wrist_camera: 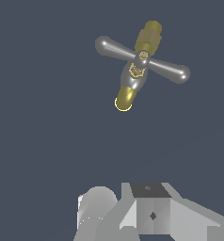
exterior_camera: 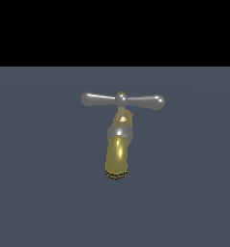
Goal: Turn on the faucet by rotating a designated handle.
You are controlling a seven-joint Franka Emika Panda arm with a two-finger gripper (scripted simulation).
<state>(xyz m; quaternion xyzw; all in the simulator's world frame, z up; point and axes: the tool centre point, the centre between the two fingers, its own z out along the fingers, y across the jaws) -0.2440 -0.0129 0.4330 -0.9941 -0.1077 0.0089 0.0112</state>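
Centrally placed on the dark slate-grey floor point(exterior_camera: 39, 193): small faucet with brass-gold cylindrical spout point(exterior_camera: 118, 157) and glossy silver crossbar handle point(exterior_camera: 122, 100) lying level across its top — white robot gripper point(wrist_camera: 149, 212) well apart, a finger seen, opening indeterminable.

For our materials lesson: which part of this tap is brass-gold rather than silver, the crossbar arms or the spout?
The spout of the faucet is brass-gold. The handle, a crossbar with two tapered arms ending in rounded knobs, is glossy silver-grey, with only a small brass hub at its centre.

Dim, sharp renders; soft glare on the faucet point(exterior_camera: 118, 157) and handle point(exterior_camera: 122, 100).
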